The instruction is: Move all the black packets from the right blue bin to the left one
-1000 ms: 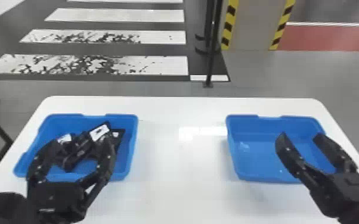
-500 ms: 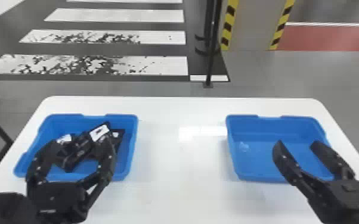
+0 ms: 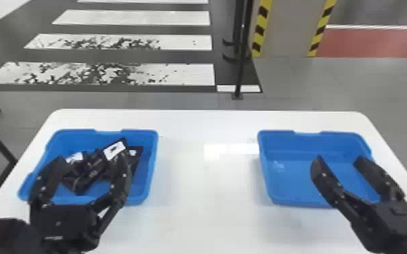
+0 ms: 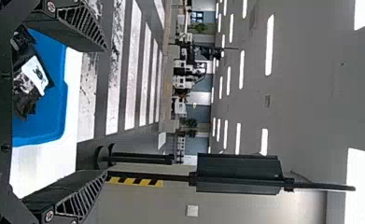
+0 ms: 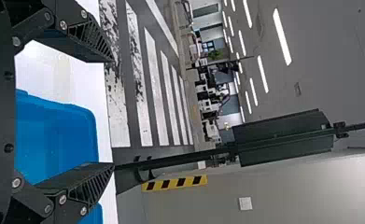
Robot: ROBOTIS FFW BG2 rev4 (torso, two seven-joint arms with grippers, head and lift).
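A white, round-cornered desk (image 3: 206, 192) carries two shallow blue plastic bins, set well apart. In the left bin (image 3: 77, 136), the black packets with white labels (image 3: 114, 151) lie in an overlapping heap, some tilted against one another; how many there are I cannot tell. One labelled packet points toward the bin's far right corner, with another dark one partly beneath it.

The left black two-fingered claw (image 3: 93, 158) is at the left bin, coming from the near side. Its two fingers are spread wide, with part of the heap seen between them in the head view — whether they touch any packet I cannot tell. The left wrist view also shows the fingers well apart, with the heap and its white label in the blue bin beyond the palm.

The right black two-fingered claw (image 3: 338, 159) is over the right half of the right bin (image 3: 280, 147), its fingers spread too, with the blue plastic seen between them. A small pale patch marks that bin's floor toward its left side.

Beyond the desk, broad white stripes (image 3: 192, 74) cross the dark floor. A thin black post (image 3: 241, 60) stands near a beige pillar (image 3: 287, 27) edged with yellow-and-black bands.
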